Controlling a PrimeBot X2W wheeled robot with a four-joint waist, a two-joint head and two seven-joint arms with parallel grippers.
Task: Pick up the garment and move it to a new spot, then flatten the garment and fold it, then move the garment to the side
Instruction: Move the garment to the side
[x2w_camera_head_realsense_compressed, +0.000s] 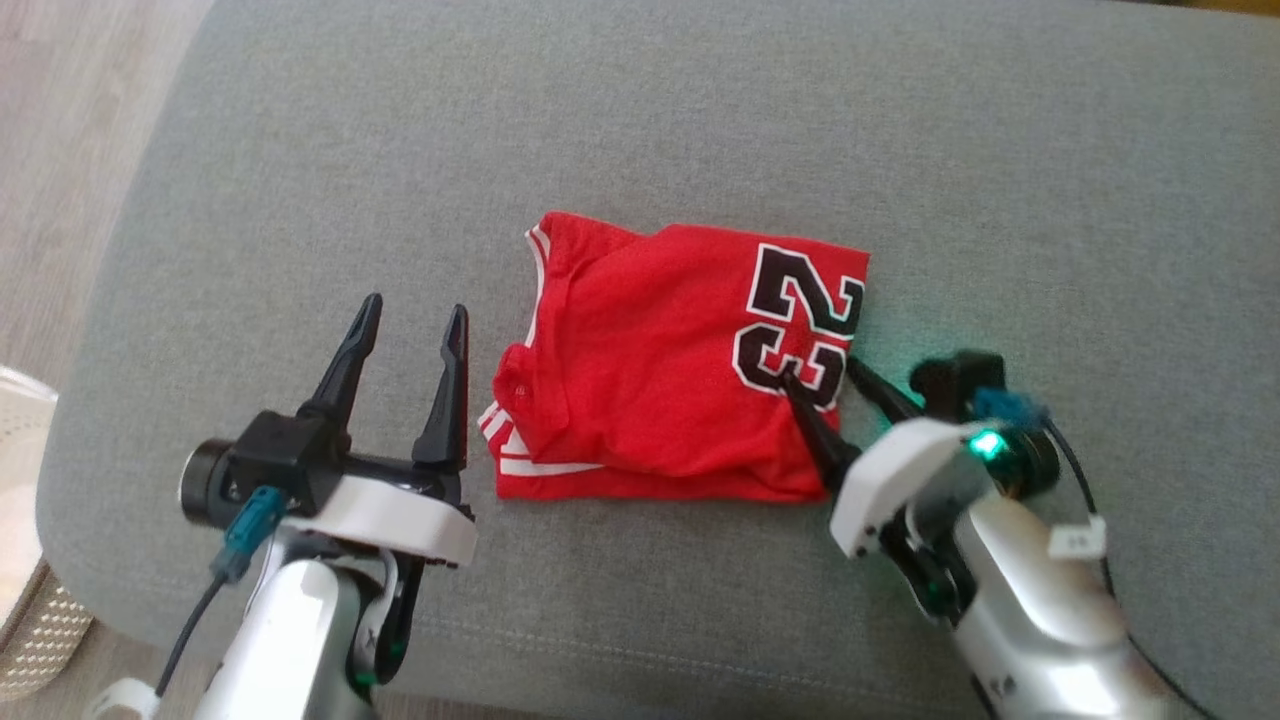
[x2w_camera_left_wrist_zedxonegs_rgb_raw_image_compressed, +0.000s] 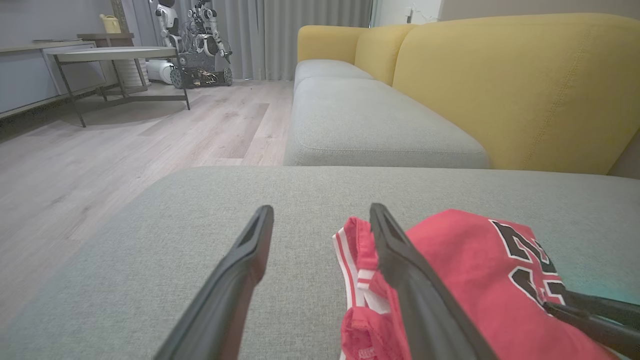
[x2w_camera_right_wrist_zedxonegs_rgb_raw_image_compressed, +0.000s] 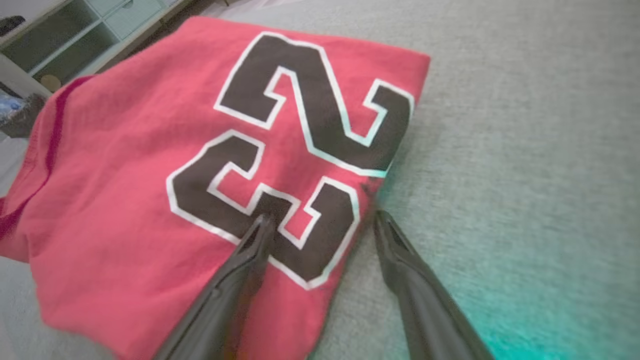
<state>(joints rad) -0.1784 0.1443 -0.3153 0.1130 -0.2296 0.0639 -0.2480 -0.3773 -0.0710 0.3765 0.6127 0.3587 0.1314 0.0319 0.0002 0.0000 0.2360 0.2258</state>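
The garment (x2w_camera_head_realsense_compressed: 660, 360), a red T-shirt with a black "23", lies folded into a rough rectangle on the grey cushion (x2w_camera_head_realsense_compressed: 700, 120). White striped trim peeks out at its left edge. My left gripper (x2w_camera_head_realsense_compressed: 415, 312) stands open just left of the garment, holding nothing; the left wrist view has the garment (x2w_camera_left_wrist_zedxonegs_rgb_raw_image_compressed: 465, 280) behind its right finger. My right gripper (x2w_camera_head_realsense_compressed: 820, 370) is open at the garment's lower right corner, one finger over the "23" print (x2w_camera_right_wrist_zedxonegs_rgb_raw_image_compressed: 295, 150) and the other on the cushion beside the edge, straddling the fold (x2w_camera_right_wrist_zedxonegs_rgb_raw_image_compressed: 320, 220).
The grey cushion's front edge runs near my arms. Wooden floor (x2w_camera_head_realsense_compressed: 60, 150) lies to the left, with a pale basket (x2w_camera_head_realsense_compressed: 20, 560) at the lower left. A yellow sofa back (x2w_camera_left_wrist_zedxonegs_rgb_raw_image_compressed: 510, 85), a low table (x2w_camera_left_wrist_zedxonegs_rgb_raw_image_compressed: 115, 55) and another robot (x2w_camera_left_wrist_zedxonegs_rgb_raw_image_compressed: 195, 45) stand beyond.
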